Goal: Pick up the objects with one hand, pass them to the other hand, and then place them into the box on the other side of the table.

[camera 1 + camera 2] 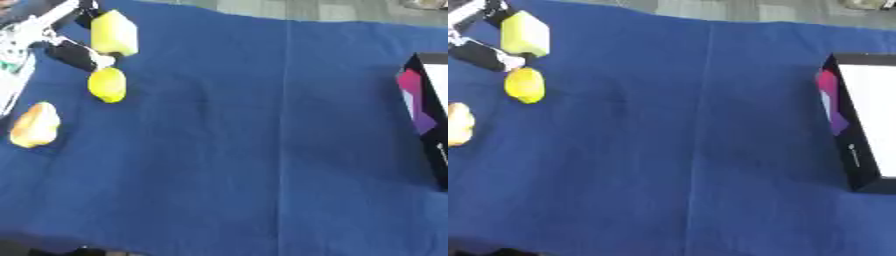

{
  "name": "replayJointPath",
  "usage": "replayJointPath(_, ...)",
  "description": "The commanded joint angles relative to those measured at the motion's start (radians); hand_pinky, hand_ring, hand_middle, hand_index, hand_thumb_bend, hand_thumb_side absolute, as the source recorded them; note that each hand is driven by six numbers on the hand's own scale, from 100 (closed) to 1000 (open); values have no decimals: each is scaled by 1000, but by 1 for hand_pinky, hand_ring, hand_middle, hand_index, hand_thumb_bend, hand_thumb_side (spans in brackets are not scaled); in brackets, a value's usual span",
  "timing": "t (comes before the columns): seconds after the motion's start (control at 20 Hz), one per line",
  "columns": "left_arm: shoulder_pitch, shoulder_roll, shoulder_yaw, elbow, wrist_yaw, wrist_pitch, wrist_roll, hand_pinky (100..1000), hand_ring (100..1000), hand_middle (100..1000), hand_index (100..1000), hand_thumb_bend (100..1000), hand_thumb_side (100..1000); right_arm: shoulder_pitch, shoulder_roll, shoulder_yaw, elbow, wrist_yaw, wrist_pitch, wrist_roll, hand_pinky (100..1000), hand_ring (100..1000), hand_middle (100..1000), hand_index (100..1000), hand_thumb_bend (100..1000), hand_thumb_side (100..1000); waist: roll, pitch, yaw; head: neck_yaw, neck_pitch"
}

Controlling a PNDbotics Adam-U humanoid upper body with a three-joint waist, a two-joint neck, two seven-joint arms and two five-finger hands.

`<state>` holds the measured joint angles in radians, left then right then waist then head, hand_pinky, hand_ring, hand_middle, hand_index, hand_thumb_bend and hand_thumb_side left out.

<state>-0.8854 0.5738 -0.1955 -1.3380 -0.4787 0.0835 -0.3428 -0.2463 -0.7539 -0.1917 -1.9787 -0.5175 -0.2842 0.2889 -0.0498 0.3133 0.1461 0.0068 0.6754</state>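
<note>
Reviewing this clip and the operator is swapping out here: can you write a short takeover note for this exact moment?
Left hand: at the far left, fingers curled round the pale yellow block.
Right hand: not in view.
On the blue cloth: a yellow lemon-like fruit just below the block, an orange-tan piece nearer the left edge.
Box: at the right edge, nothing visible in the part that shows.
Done: first object grasped.
Left: pass it to the right hand, box it, then the other two.

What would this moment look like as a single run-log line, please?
left hand: shut on pale yellow block | right hand: not in view | lemon, bread-like item: on cloth | box: far right
</note>
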Motion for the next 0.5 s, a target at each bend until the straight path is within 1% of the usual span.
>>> replayJointPath(0.05, -7, -14, -8, -21, 13, -12, 8, 769, 577, 550, 465, 100, 100, -37, -54, 18, -21, -22, 19, 17, 922, 1000, 1000, 1000, 100, 470, -11, -47, 3, -9, 4)
replayJointPath(0.3, -1, -63, -21, -13, 44, -35, 39, 773, 569, 545, 459, 100, 100, -93, -73, 68, -21, -35, 16, 57, 920, 1000, 1000, 1000, 100, 470, -16, -49, 6, -22, 5)
replayJointPath(0.5, 5, -105, -32, -10, 63, -62, 85, 777, 563, 542, 456, 100, 118, -121, -79, 105, -18, -20, 28, 88, 921, 1000, 1000, 1000, 100, 470, -24, -51, 10, -31, 5)
